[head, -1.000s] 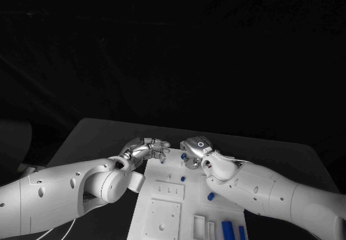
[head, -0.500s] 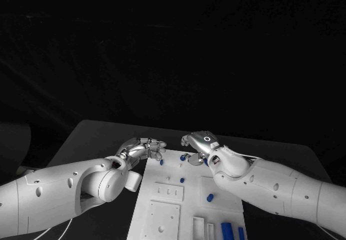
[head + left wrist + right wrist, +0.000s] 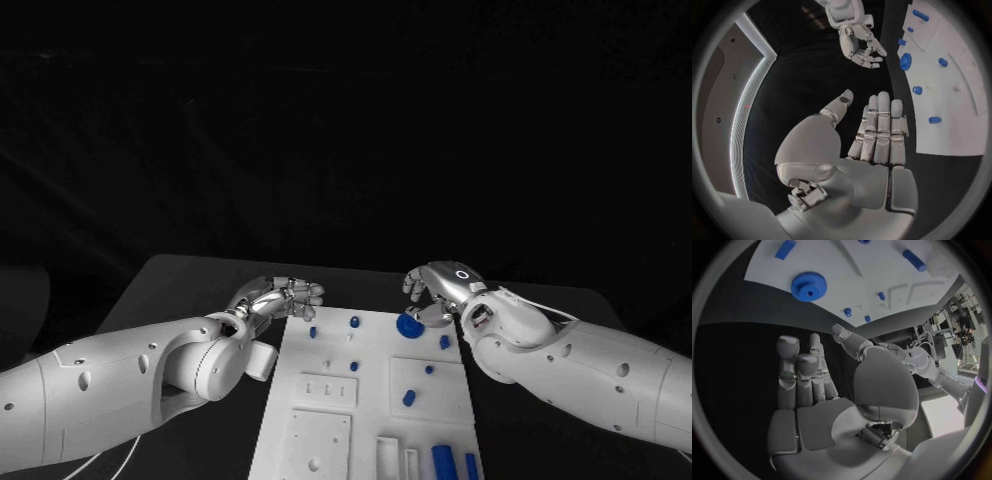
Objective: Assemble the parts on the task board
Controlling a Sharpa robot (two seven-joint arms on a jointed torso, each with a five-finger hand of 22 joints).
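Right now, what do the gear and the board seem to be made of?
Gear: probably plastic; uniform matte blue, moulded-looking teeth, no metallic shine. Board: looks like matte white plastic or painted panel with cut recesses; which one is unclear.

The table (image 3: 188, 290) in front of me is dark, with a flat, matt top. Its far edge runs straight across, and the far left corner is rounded. Bare tabletop shows along the table's left side and along its far right side, and nothing loose lies on either stretch. Beyond the table's far edge hangs a plain black backdrop (image 3: 346, 120), and I can make out no detail in it. Off the table's left edge sits a dim rounded shape (image 3: 22, 300), possibly a piece of furniture; it is too dark to tell. From my right wrist, the table (image 3: 748, 307) shows as a dark curved band.
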